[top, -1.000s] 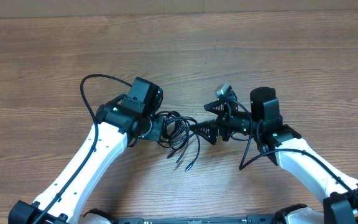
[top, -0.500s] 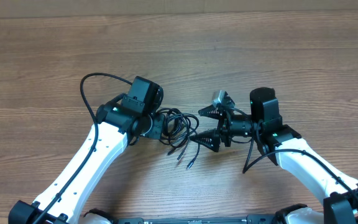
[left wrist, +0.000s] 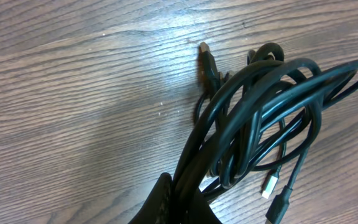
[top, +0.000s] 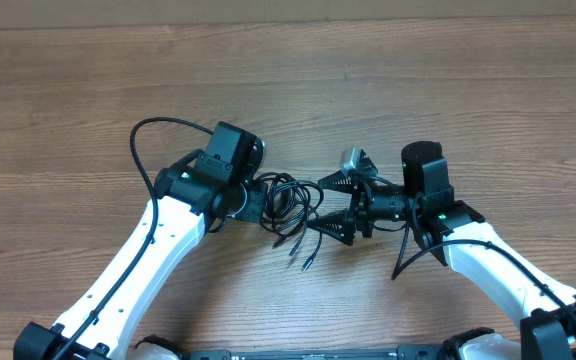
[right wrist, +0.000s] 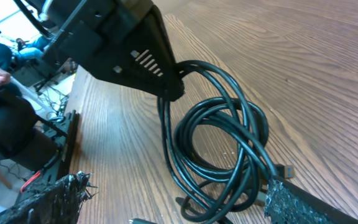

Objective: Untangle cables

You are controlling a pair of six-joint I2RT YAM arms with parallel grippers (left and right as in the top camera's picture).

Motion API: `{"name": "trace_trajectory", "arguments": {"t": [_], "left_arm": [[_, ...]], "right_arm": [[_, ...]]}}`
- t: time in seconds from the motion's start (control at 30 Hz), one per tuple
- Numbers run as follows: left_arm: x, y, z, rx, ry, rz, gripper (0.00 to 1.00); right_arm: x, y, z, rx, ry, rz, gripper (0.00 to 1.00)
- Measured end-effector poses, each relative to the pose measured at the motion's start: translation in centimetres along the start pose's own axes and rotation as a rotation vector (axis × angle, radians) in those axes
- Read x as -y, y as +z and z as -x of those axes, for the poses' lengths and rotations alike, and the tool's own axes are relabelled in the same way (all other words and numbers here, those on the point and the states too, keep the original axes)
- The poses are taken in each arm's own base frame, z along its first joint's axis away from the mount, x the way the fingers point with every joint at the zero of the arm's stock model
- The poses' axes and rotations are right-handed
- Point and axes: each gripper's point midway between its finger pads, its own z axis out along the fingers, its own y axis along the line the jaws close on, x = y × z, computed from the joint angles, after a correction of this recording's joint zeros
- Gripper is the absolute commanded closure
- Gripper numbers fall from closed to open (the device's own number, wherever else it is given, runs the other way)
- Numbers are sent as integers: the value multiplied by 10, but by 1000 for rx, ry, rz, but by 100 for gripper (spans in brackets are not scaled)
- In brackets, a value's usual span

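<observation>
The cables [top: 290, 203] form a small knotted bundle of thin black cords held above the wooden table [top: 418, 80]. My left gripper [top: 265, 203] is shut on the bundle's left end. In the left wrist view the fingers [left wrist: 166, 202] pinch several strands of the cables [left wrist: 260, 118], and a silvery plug tip [left wrist: 270, 185] and a black one [left wrist: 280, 208] lie loose. My right gripper [top: 331, 205] stands open at the bundle's right end. In the right wrist view the loops of the cables [right wrist: 222, 143] lie between its wide-apart fingers [right wrist: 309, 205], and the left gripper [right wrist: 129, 50] is beyond them.
A thick black arm cable [top: 153, 135] arches beside the left arm, and another [top: 401, 255] hangs by the right arm. Loose cord ends [top: 303, 255] trail toward the near edge. In the right wrist view, clutter [right wrist: 5, 81] lies past the table edge.
My right gripper has moved slightly toward the near edge; its open fingers straddle the bundle's right end, and they have narrowed slightly. The left gripper keeps its hold.
</observation>
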Motion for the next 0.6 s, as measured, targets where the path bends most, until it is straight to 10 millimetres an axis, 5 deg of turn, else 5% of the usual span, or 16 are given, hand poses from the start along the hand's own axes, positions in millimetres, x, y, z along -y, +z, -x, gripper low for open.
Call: {"name": "trace_trajectory", "arguments": {"t": [0.6], "left_arm": [[32,-3,-6,-15,213,-193,96]], "right_arm": [[26,-3,-16,-66,49,-162,9]]}}
